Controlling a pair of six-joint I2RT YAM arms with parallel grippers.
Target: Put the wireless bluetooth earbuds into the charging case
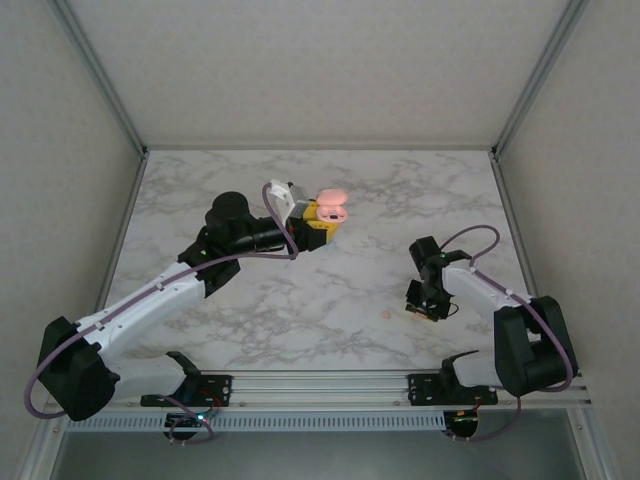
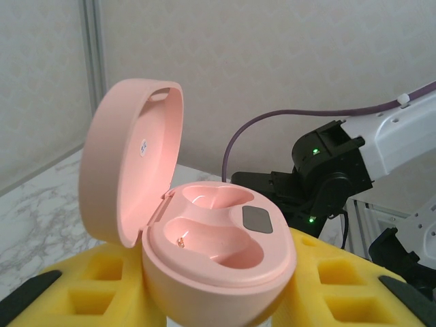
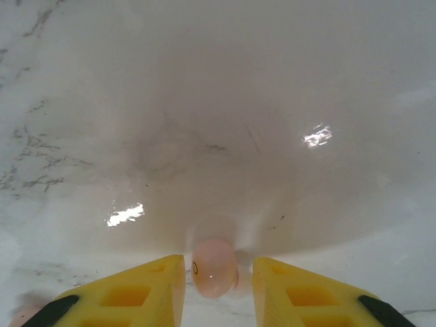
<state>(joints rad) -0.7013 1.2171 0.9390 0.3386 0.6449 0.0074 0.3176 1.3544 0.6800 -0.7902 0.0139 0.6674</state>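
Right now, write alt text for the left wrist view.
An open pink case, both wells empty and its lid tipped back to the left, sits clamped between yellow fingers. Behind it, the right arm, black and white, stands before a pale wall.

Pink case (image 2: 225, 272) upright in L pincer (image 1: 325, 222), off the surface (image 3: 204, 102). Lid open, swung back to its left; both wells empty, small dark window beside them. One pink bud (image 3: 214, 272), glossy, pebble-shaped, lies on surface betw. R pincer (image 3: 218, 262) fingers, slim gap each side. Blurred pink bit (image 3: 24, 310) nearby, poss. 2nd bud.
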